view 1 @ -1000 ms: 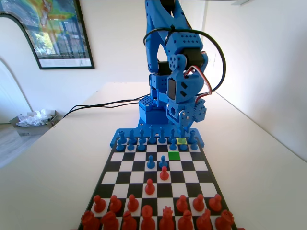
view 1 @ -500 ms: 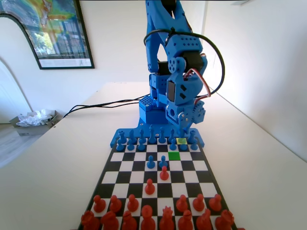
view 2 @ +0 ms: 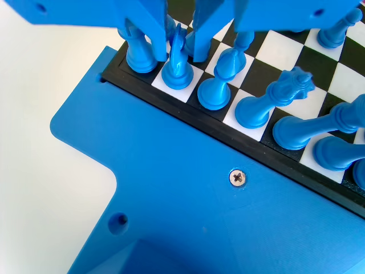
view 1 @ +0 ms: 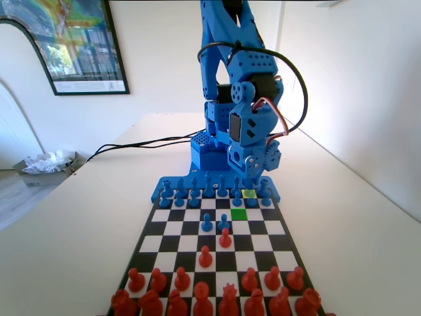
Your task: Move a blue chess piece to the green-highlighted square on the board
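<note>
The blue two-finger gripper (view 2: 179,48) hung with jaws parted above the blue back-row pieces — grasping nothing — at the far right of the checkered blue-rimmed board (view 1: 289,238), the bright green-highlighted square (view 1: 239,214) vacant nearby.

a home room: framed poster (view 1: 69,46) on white wall.

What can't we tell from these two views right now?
- Whether the gripper grips anything: in the wrist view the jaws stand apart around a back-row piece; contact unclear, though the tips are in view.
- Which pawn is the target: fixed view, the arm hides the board's far right end beside the yellow-green square.
- Far-row piece types: too small in the fixed view.
- Green square: outside the wrist view's frame.
</note>
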Motion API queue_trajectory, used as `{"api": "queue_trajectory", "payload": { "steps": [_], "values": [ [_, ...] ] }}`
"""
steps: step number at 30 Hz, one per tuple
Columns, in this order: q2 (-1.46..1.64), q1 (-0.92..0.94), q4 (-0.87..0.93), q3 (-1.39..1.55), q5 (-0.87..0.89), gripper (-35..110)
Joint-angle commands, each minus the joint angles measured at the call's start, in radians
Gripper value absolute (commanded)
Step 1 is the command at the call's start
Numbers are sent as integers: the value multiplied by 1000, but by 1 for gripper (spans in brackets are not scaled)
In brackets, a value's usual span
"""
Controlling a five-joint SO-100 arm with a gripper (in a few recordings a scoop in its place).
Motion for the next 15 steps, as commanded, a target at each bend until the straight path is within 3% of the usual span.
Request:
{"api": "queue_trajectory", "payload": {
  "steps": [1, 15],
  "values": [
    [18, -18, 9, -3, -18, 3],
    [21, -14, 41, -12, -37, 1]
  ]
}}
